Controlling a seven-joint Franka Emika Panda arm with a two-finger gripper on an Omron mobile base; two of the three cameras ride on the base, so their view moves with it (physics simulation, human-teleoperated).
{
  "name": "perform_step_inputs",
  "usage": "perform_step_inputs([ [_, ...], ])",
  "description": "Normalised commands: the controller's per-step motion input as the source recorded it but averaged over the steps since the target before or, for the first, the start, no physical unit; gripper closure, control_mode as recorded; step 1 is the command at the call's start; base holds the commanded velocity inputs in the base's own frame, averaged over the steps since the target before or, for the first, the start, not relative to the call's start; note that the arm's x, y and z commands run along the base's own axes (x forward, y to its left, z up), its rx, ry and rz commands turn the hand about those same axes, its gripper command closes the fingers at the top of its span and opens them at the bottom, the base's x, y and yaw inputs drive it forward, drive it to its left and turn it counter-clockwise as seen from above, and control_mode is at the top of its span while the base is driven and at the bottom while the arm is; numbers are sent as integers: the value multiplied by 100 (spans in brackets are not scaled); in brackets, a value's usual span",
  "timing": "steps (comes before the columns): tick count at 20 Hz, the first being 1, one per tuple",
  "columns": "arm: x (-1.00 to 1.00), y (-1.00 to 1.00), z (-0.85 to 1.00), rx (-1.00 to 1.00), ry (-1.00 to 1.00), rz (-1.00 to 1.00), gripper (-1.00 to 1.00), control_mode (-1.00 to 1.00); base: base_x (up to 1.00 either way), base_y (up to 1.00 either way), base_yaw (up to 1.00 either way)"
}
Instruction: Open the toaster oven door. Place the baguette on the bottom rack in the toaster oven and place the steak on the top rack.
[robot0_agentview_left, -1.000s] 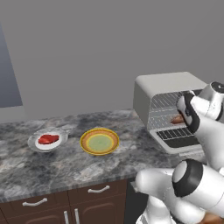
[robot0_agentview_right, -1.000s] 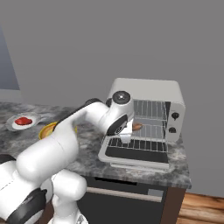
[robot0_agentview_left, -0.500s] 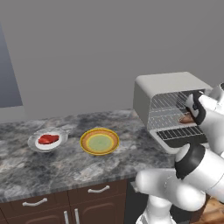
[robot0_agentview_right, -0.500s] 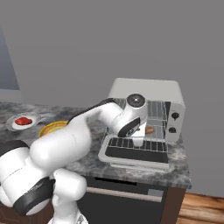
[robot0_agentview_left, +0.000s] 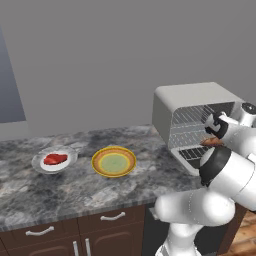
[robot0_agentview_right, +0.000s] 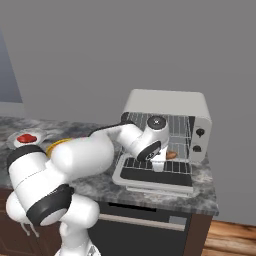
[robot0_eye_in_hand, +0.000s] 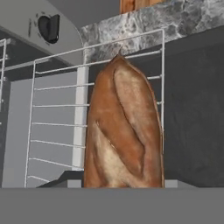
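Even, soft rendered light around me, no glare. My arm casts no shadow on countertop (robot0_agentview_left: 75, 185). Toaster oven (robot0_agentview_right: 165, 107) interior dimmer. Base views slightly soft; baguette (robot0_eye_in_hand: 124, 127) close-up coarse, blurry.

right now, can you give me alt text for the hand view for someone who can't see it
A golden-brown baguette fills the middle of the frame, seen end-on from just behind it over a silver wire rack of the toaster oven. A black knob sits at upper left, with speckled grey counter along the top.
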Motion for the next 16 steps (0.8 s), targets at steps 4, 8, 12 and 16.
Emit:
perform_step_inputs([
  [4,19,0,-11,7,0,0,100,-100,0,0,0],
  [8,11,0,-1,7,0,0,100,-100,0,0,0],
  [12,18,0,-5,5,0,0,100,-100,0,0,0],
  [16,33,0,-23,0,0,0,100,-100,0,0,0],
])
